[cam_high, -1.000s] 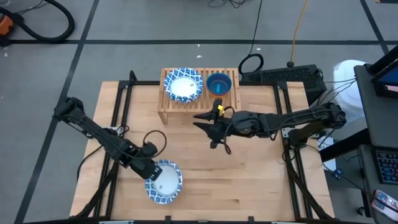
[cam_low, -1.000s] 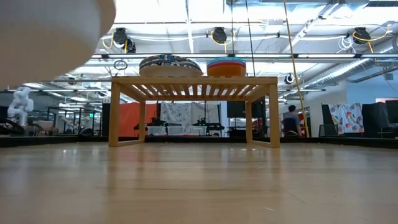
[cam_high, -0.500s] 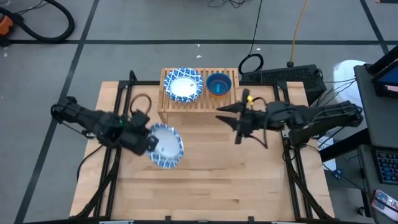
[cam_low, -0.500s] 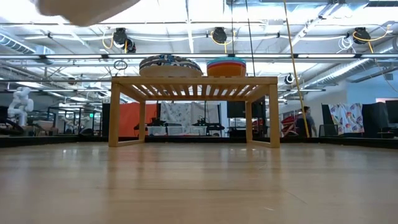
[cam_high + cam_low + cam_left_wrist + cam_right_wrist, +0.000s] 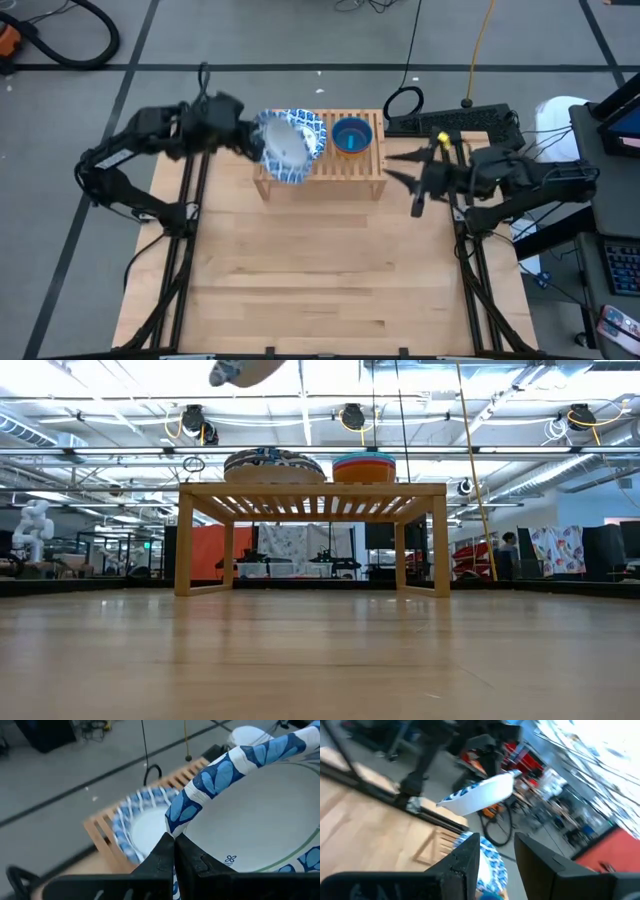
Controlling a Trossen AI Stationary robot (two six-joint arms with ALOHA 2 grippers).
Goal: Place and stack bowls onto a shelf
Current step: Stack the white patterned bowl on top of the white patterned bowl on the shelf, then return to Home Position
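My left gripper (image 5: 252,138) is shut on a blue-patterned bowl (image 5: 284,150) and carries it, tilted, over the left end of the light wood shelf (image 5: 345,170). In the low view this bowl (image 5: 243,370) hangs high above the shelf (image 5: 312,490). A stack of patterned dishes (image 5: 273,463) and a stack of small bowls (image 5: 364,466), teal on top (image 5: 352,136), rest by their bases on the slatted top. My right gripper (image 5: 405,180) is open, right of the shelf. My left gripper pinches the bowl's patterned rim (image 5: 176,822) between its two fingers, coming from the table's left side. The bowl is lifted clear and tilted steeply, its white inside (image 5: 250,820) turned toward the wrist camera. It hangs above the dish stack (image 5: 132,827) without touching it.
Bare tabletop (image 5: 330,270) lies in front of the shelf. A black keyboard (image 5: 450,122) and coiled cable (image 5: 403,102) sit past the far right corner. Dark frame rails (image 5: 190,250) run along both table sides. Cables and hoses lie on the floor around.
My left gripper has carried the patterned bowl from the table's near left, up and toward the far edge, until it hangs over the shelf's left end; the bowl has tipped from flat to steeply tilted. My right arm has drawn back toward the table's right edge.
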